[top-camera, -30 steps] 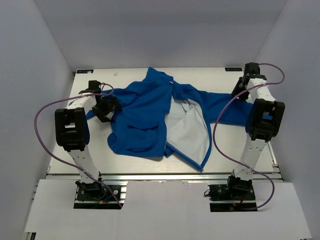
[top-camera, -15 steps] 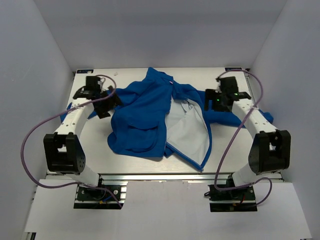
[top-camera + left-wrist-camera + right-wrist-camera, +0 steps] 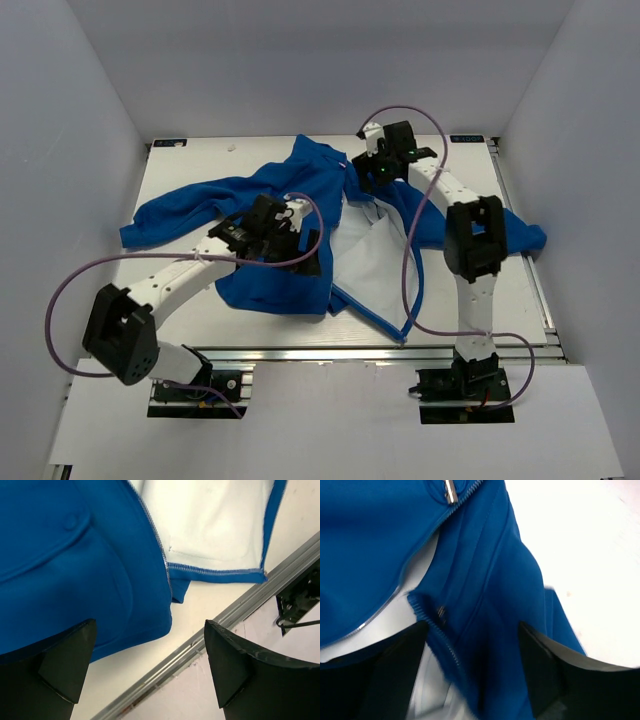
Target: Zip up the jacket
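White table (image 3: 200, 160), metal front rail (image 3: 330, 352), grey walls (image 3: 300, 70)

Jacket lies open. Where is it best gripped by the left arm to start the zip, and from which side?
On the jacket, probably the lower front corner, where the zipper edge meets the hem. Come from above, near-edge side: that corner lies flat beside bare table, and the open left gripper hovers short of it.

Unzipped blue jacket (image 3: 300, 190) on table (image 3: 190, 165)
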